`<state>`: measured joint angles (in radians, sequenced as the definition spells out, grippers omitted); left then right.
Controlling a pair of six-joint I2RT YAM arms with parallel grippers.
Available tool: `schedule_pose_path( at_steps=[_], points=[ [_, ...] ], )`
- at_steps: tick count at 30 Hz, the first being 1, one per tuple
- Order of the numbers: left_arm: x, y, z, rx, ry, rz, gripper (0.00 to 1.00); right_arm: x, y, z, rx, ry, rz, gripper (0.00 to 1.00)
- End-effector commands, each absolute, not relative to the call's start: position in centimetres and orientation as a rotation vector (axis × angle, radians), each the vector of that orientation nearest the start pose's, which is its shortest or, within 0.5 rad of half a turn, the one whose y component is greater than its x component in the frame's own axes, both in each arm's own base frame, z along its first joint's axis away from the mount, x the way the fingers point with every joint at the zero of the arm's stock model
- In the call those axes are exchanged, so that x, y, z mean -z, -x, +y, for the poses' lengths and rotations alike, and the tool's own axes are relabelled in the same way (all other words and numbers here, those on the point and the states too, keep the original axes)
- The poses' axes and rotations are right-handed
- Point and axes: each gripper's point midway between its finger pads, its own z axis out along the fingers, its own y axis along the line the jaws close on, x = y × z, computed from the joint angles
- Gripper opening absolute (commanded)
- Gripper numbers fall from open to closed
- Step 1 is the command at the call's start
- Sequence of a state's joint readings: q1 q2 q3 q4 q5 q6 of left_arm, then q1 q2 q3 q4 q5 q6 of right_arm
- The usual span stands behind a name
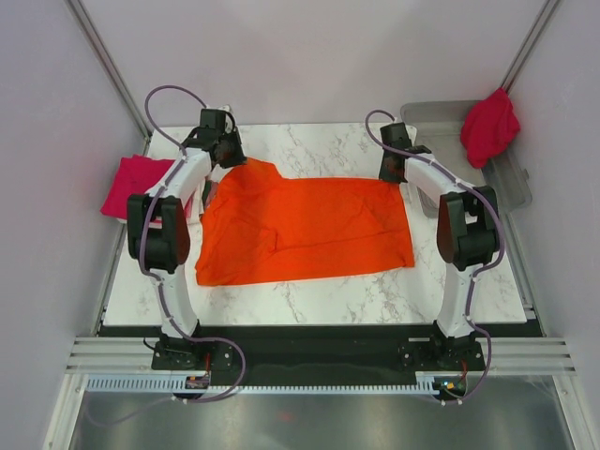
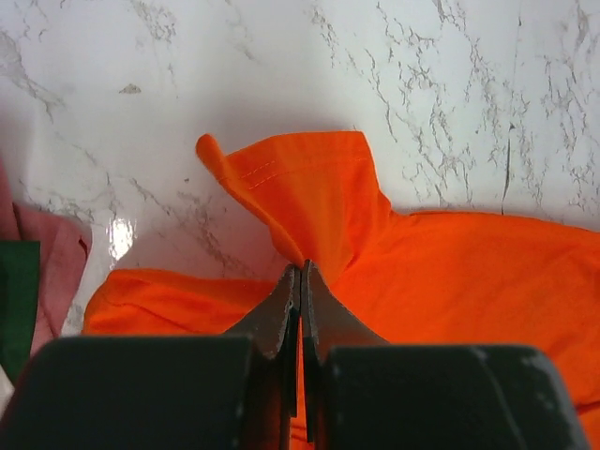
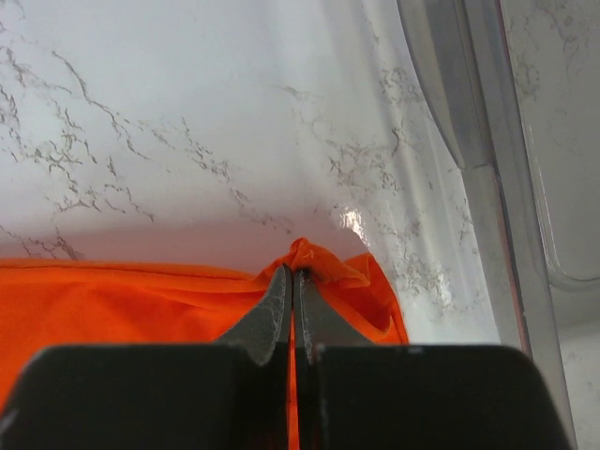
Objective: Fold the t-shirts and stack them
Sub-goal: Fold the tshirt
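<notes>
"So, what takes up most of the overhead view?"

"A white marble-patterned table. Spread across its middle lies the bright orange t-shirt. It is mostly flat, with a crease running through it and its far left corner drawn up into a point."

"Anything else around it?"

"A clear grey plastic bin sits past the table's far right corner, and a crimson t-shirt is draped over its far rim. A magenta t-shirt lies folded at the table's left edge, beside the left arm."

"And the arms themselves?"

"Both reach to the far edge of the orange cloth — one at each far corner. From its wrist camera, the left gripper has its jaws pressed together on a ridge of orange fabric, just below a hemmed flap that stands up from the marble. The right gripper is clamped the same way — it pinches a small puckered peak at the shirt's far right corner, near the bin's wall."
</notes>
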<state>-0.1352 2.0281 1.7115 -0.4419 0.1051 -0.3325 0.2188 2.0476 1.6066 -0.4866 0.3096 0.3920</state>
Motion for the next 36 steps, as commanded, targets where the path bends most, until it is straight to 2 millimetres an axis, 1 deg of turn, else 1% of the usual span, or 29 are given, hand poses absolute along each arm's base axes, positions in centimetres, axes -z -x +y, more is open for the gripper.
schedule_pose_path(
  at_steps=[1, 2, 4, 5, 6, 7, 8, 9, 10, 12, 13, 15, 16, 17, 18, 19, 20, 22, 23, 24, 25, 27, 28, 29, 30, 32, 34, 35, 36],
  points=[
    [-16.7, -52.7, -10.1, 0.317, 0.168, 2.234, 0.02, -9.7, -49.5, 7.3, 0.085, -0.342, 2.389, 0.0],
    [-17.3, -51.8, -10.0, 0.313, 0.167, 2.221, 0.02, -9.9, -49.4, 7.3, 0.083, -0.342, 2.384, 0.0],
    [-18.2, -51.1, -9.9, 0.297, 0.169, 2.195, 0.02, -9.7, -48.9, 7.3, 0.078, -0.337, 2.394, 0.0],
    [-18.0, -50.4, -9.9, 0.294, 0.168, 2.201, 0.02, -10.0, -48.7, 7.5, 0.063, -0.33, 2.391, 0.0],
    [-19.3, -49.9, -9.6, 0.283, 0.173, 2.173, 0.02, -10.0, -48.6, 7.6, 0.057, -0.33, 2.394, 0.0],
    [-19.6, -49.5, -9.7, 0.284, 0.168, 2.166, 0.02, -9.8, -48.2, 7.5, 0.059, -0.327, 2.401, 0.0],
    [-19.3, -49.0, -9.7, 0.283, 0.165, 2.17, 0.02, -10.2, -48.0, 7.5, 0.054, -0.329, 2.392, 0.0],
    [-20.5, -48.5, -9.6, 0.287, 0.158, 2.147, 0.02, -10.4, -47.9, 7.5, 0.044, -0.331, 2.388, 0.0],
    [-20.7, -48.3, -9.2, 0.258, 0.173, 2.139, 0.02, -10.1, -47.5, 7.5, 0.043, -0.327, 2.396, 0.0],
    [-20.6, -47.5, -9.0, 0.247, 0.172, 2.143, 0.02, -10.8, -47.1, 7.6, 0.032, -0.329, 2.383, 0.0],
    [-21.2, -47.1, -8.9, 0.24, 0.173, 2.128, 0.02, -10.6, -46.7, 7.6, 0.033, -0.328, 2.391, 0.0],
    [-20.7, -46.3, -8.7, 0.235, 0.186, 2.139, 0.02, -11.2, -46.3, 7.5, 0.028, -0.331, 2.381, 0.0],
    [-21.7, -45.8, -8.3, 0.219, 0.204, 2.105, 0.02, -11.1, -45.9, 7.2, 0.04, -0.336, 2.382, 0.0],
    [-20.9, -45.3, -8.1, 0.205, 0.212, 2.107, 0.02, -11.7, -45.7, 7.2, 0.036, -0.337, 2.368, 0.0],
    [-21.1, -45.0, -7.7, 0.186, 0.225, 2.092, 0.02, -11.5, -45.3, 6.9, 0.047, -0.342, 2.372, 0.0],
    [-21.9, -44.5, -7.4, 0.184, 0.235, 2.064, 0.02, -12.1, -45.1, 6.9, 0.04, -0.344, 2.36, 0.0],
    [-21.0, -43.7, -7.1, 0.171, 0.244, 2.074, 0.02, -12.2, -44.8, 6.9, 0.04, -0.342, 2.36, 0.0],
    [-21.2, -43.4, -6.8, 0.17, 0.253, 2.041, 0.02, -12.1, -44.2, 7.0, 0.025, -0.335, 2.371, 0.0],
    [-21.1, -42.6, -6.7, 0.175, 0.257, 2.036, 0.02, -12.5, -43.9, 7.0, 0.014, -0.335, 2.365, 0.0],
    [-21.1, -42.4, -6.7, 0.175, 0.26, 2.031, 0.02, -12.2, -43.5, 6.9, 0.013, -0.339, 2.374, 0.0],
    [-20.5, -41.9, -6.7, 0.177, 0.262, 2.037, 0.02, -12.6, -43.2, 7.0, 0.004, -0.339, 2.365, 0.0],
    [-20.9, -41.2, -6.7, 0.183, 0.263, 2.022, 0.02, -12.1, -42.3, 6.9, 0.01, -0.34, 2.378, 0.0],
    [-21.0, -40.9, -6.8, 0.184, 0.263, 2.017, 0.02, -12.3, -42.1, 6.9, 0.006, -0.342, 2.374, 0.0],
    [-20.4, -40.4, -6.8, 0.18, 0.263, 2.027, 0.02, -12.3, -41.8, 6.8, 0.007, -0.344, 2.375, 0.0],
    [-20.8, -40.0, -7.0, 0.182, 0.259, 2.016, 0.02, -11.8, -41.4, 6.7, 0.01, -0.345, 2.387, 0.0],
    [-20.2, -39.3, -7.1, 0.177, 0.265, 2.024, 0.02, -11.7, -41.0, 6.6, 0.012, -0.349, 2.389, 0.0],
    [-20.4, -38.5, -7.5, 0.177, 0.259, 2.014, 0.02, -11.1, -40.4, 6.5, 0.018, -0.351, 2.401, 0.0],
    [-19.5, -37.8, -7.5, 0.168, 0.269, 2.034, 0.02, -11.1, -40.2, 6.4, 0.021, -0.352, 2.4, 0.0],
    [-19.2, -37.4, -7.5, 0.149, 0.273, 2.037, 0.02, -10.4, -39.7, 6.3, 0.032, -0.359, 2.413, 0.0]
  ],
)
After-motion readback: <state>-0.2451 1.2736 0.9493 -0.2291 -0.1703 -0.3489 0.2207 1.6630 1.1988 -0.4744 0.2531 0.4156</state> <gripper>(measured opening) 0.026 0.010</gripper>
